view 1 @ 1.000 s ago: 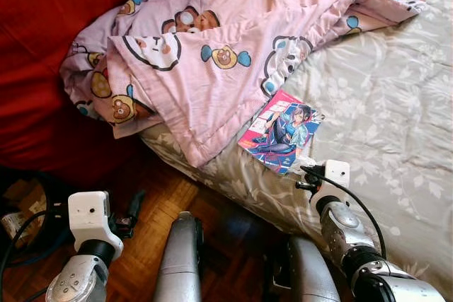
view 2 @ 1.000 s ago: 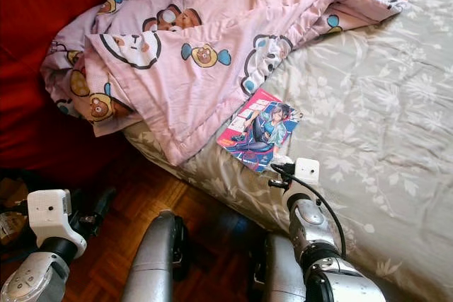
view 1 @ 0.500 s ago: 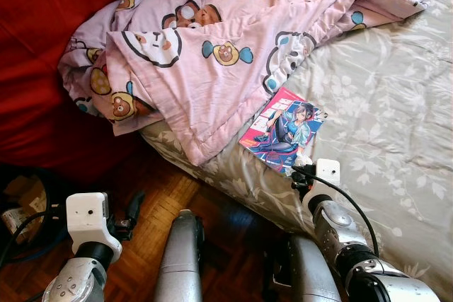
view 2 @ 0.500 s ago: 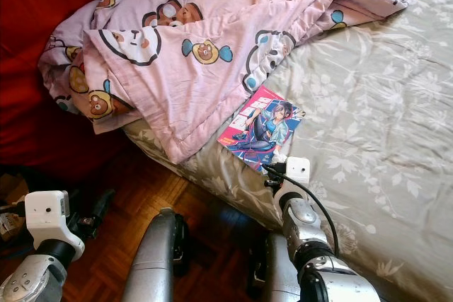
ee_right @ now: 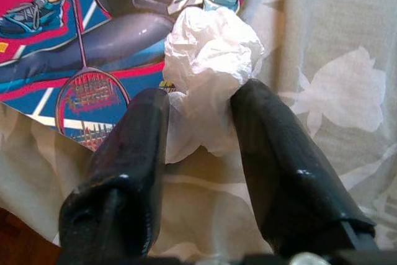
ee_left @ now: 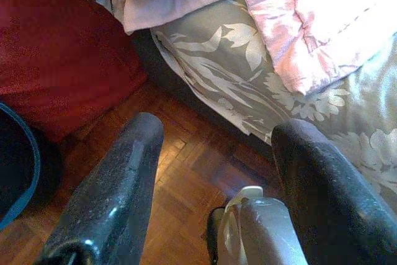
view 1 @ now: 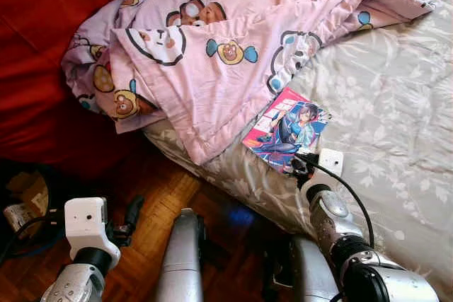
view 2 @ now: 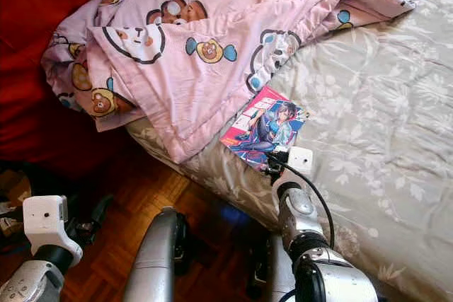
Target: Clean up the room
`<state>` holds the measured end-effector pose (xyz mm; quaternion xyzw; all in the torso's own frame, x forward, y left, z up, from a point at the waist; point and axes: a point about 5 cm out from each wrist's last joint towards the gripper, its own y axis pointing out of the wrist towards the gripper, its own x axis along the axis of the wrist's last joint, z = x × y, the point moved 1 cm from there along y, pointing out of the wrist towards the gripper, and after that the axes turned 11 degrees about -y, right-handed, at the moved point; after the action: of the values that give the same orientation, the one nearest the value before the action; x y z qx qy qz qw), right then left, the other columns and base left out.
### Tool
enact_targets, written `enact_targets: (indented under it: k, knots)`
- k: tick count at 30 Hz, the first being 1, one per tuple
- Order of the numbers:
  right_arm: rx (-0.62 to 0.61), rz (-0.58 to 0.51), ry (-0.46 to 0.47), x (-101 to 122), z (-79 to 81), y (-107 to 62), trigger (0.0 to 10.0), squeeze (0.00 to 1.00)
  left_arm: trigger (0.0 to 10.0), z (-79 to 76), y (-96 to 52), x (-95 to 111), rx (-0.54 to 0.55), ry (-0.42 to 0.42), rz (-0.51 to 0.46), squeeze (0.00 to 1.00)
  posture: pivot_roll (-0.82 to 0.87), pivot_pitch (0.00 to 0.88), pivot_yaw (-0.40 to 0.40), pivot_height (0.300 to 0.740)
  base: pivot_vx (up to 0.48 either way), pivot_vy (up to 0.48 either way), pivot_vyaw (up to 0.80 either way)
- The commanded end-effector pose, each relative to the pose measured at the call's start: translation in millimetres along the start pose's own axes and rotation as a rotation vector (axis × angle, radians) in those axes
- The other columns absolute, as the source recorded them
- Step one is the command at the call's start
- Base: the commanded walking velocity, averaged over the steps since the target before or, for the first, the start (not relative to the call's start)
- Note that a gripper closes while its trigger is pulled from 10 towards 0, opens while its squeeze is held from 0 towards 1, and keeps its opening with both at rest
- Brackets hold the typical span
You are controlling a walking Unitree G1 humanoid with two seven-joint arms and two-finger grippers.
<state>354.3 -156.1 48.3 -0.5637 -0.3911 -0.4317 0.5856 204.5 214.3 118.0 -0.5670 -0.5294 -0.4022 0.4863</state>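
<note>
A crumpled white tissue (ee_right: 208, 48) lies on the near corner of a colourful comic book (view 1: 287, 129) on the bed. My right gripper (ee_right: 198, 100) reaches over the bed edge, and its two black fingers (ee_right: 133, 134) press the tissue from both sides. In the left eye view the right gripper (view 1: 301, 163) sits at the book's near corner, with the tissue hidden behind it. My left gripper (ee_left: 217, 134) hangs open over the wooden floor, holding nothing; it is low at the left (view 1: 131, 213).
A pink bear-print blanket (view 1: 226, 47) is heaped over the bed's near corner and touches the book. The grey floral sheet (view 1: 382, 104) stretches to the right. A red cloth mass (view 1: 42, 68) lies left of the bed. A box sits in a dark round bin on the parquet floor (view 1: 163, 203).
My right gripper has pushed forward along the bed edge to the book's near corner, onto the tissue. The left arm has moved a little. The view has shifted slightly.
</note>
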Motion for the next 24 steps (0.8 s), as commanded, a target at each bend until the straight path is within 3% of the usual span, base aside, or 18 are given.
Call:
enact_targets:
  k: [1, 24]
  knots:
    - [-0.017, 0.089, 0.021, -24.8, -1.3, -6.8, 10.0, 0.0, 10.0, 4.0, -8.7, -8.0, 0.021, 0.006, 0.048, 0.0, 0.33, 0.554, 0.06, 0.655, 0.0, 0.0, 0.0]
    - [-0.054, 0.048, 0.094, -17.1, -1.9, -4.8, 10.0, 0.0, 10.0, 3.3, -27.4, -6.6, 0.027, 0.013, 0.073, 0.0, 0.37, 0.597, 0.082, 0.655, 0.0, 0.0, 0.0]
